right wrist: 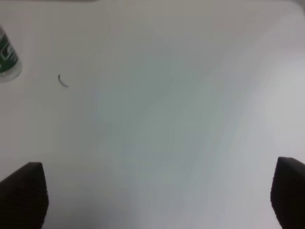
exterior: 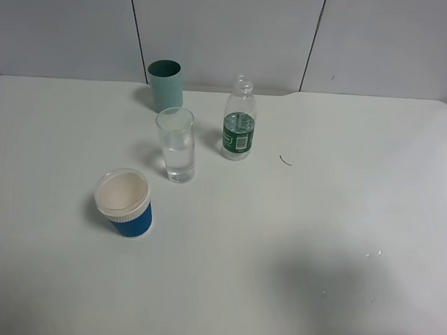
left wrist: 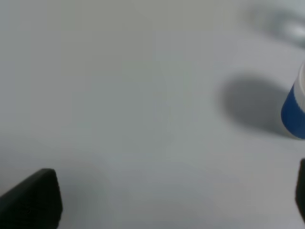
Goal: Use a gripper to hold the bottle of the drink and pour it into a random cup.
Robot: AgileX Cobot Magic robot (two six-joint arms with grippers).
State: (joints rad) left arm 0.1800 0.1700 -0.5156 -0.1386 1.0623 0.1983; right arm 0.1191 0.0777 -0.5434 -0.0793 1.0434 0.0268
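The right hand (right wrist: 159, 200) hangs over bare white surface (exterior: 339, 216) with its two dark fingers spread wide at either edge of its wrist view, gripping nothing. The left hand (left wrist: 171, 195) looks released too: one dark finger (left wrist: 33, 200) shows at one corner and a sliver of the other at the far edge, nothing between them. Neither hand appears in the high view.

Out from the right hand lies a small dark curved mark (right wrist: 62, 81) on the surface, and just past it the bottle of the drink (exterior: 239, 128). It is small, clear and ribbed, with a dark green label around its lower half and no cap on its neck. It stands upright, long axis vertical, mouth pointing straight up, near the back of the surface, right of the cups.

Just beside it, to its left and a little nearer, stands the cup (exterior: 176, 144), a tall clear glass holding some clear liquid in its lower part. Behind that is a teal cup (exterior: 165, 85), its inside too dark to read. Nearest, on the left, sits a blue ribbed cup (exterior: 124, 203) with a wide white rim, looking empty.
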